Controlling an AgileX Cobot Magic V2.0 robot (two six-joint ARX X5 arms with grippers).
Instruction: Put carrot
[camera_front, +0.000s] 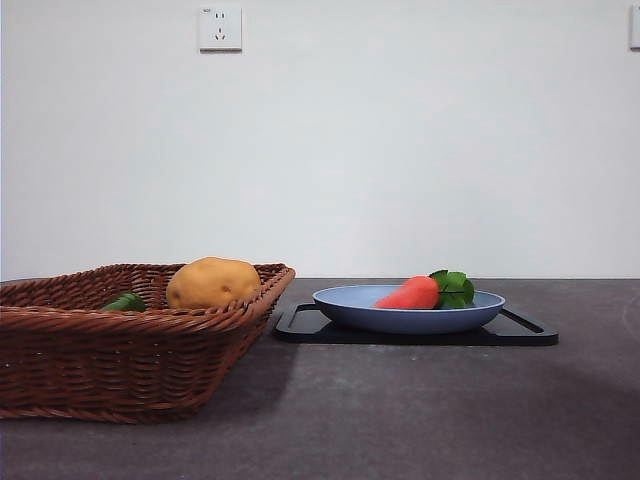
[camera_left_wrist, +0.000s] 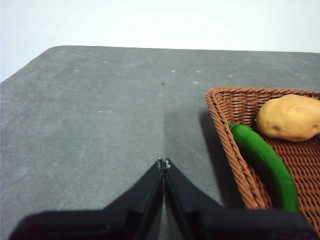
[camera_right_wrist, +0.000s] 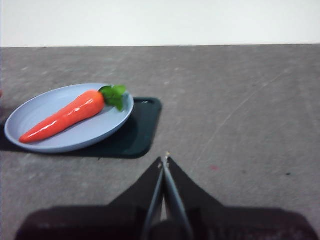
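The carrot (camera_right_wrist: 64, 117) lies on its side in a blue plate (camera_right_wrist: 45, 142), its leaves (camera_right_wrist: 114, 95) resting at the plate's rim and its pointed tip near the opposite rim. In the front view the carrot (camera_front: 410, 294) shows over the plate (camera_front: 400, 318) edge with the green tuft (camera_front: 453, 288) beside it. The plate sits on a black tray (camera_right_wrist: 137, 135), which lies flat on the grey table (camera_right_wrist: 240, 100).

The right claw (camera_right_wrist: 164, 161) hangs over bare table with its two jaws pressed together, holding nothing. The carrot is well apart from it, ahead and off to one side, with the near corner of the tray between them. Nothing touches the carrot except the plate.

The left claw (camera_left_wrist: 163, 163) also has its jaws together and empty, above bare table (camera_left_wrist: 100, 110). Near it, to one side, is the corner of a wicker basket (camera_left_wrist: 225, 135). Inside the basket a long green pepper (camera_left_wrist: 265, 162) lies along the wall closest to this claw, and a potato (camera_left_wrist: 290, 117) sits just beyond the pepper, touching or nearly touching it.

In the front view the basket (camera_front: 120, 360) stands beside the tray (camera_front: 300, 325), its corner reaching close to the tray's edge, with the potato (camera_front: 212, 283) rising above the rim and the pepper (camera_front: 125, 302) just showing. Neither arm shows in that view.
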